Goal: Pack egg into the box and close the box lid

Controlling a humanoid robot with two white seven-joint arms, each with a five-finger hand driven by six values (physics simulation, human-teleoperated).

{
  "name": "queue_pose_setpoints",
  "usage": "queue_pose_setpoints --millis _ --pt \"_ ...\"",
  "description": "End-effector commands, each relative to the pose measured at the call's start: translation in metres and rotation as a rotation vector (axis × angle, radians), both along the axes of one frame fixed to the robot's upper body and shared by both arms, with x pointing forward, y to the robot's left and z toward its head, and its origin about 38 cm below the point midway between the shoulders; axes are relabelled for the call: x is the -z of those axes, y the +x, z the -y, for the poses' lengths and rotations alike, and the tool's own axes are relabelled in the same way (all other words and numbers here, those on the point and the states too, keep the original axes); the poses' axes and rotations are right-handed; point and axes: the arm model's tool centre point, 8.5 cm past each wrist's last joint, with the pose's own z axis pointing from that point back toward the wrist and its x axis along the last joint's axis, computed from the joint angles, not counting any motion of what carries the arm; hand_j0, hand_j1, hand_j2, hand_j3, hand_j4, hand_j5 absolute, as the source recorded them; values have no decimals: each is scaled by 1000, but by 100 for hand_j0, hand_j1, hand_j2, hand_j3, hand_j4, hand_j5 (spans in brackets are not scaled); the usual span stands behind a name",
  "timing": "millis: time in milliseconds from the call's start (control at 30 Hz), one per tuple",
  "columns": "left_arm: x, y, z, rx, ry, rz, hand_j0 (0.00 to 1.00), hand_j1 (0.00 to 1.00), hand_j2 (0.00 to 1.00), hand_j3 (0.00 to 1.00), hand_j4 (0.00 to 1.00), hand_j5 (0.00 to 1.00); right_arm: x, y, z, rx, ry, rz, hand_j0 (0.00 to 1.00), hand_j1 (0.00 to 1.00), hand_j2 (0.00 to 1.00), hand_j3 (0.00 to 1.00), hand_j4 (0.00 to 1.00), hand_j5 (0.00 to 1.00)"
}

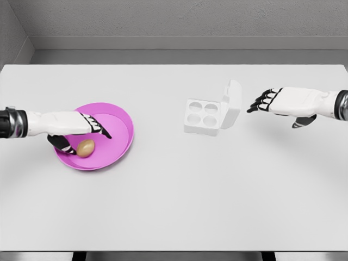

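Egg [85, 148] in bowl [120, 142] on table [174, 206], left of the open box [204, 116]

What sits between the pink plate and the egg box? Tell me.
Nothing. In the head view, only bare white table separates the pink plate from the open egg box. The egg lies on the plate itself.

The left hand [73, 130] covers part of the pink plate [122, 136], hiding its left rim and part of its floor. Whether the hand's fingers touch the egg [85, 148] cannot be told; its thumb is partly hidden under the palm. Both arms are cut off by the picture's side edges at the forearm. The box [204, 116] has an upright lid [231, 103] whose far face is turned away. The bench [174, 206] is cut by the side edges, and its legs barely show at the bottom.
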Motion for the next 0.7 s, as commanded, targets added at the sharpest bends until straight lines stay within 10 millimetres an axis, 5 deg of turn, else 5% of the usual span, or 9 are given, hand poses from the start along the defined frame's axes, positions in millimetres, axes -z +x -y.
queue_pose_setpoints --millis 0,300,400,667 --pt "0 -2 3 7 -4 -3 87 87 87 87 87 87 0 1 2 9 3 -2 100 100 100 100 100 100" --pt "-1 -4 3 14 -1 -2 87 87 87 87 87 87 1 3 7 25 2 -6 100 100 100 100 100 100" --pt "2 -9 5 30 9 -12 75 75 75 75 75 75 1 3 7 27 2 -7 100 100 100 100 100 100" --pt "2 -9 5 30 9 -12 73 73 73 73 73 73 1 3 8 28 2 -6 100 100 100 100 100 100"
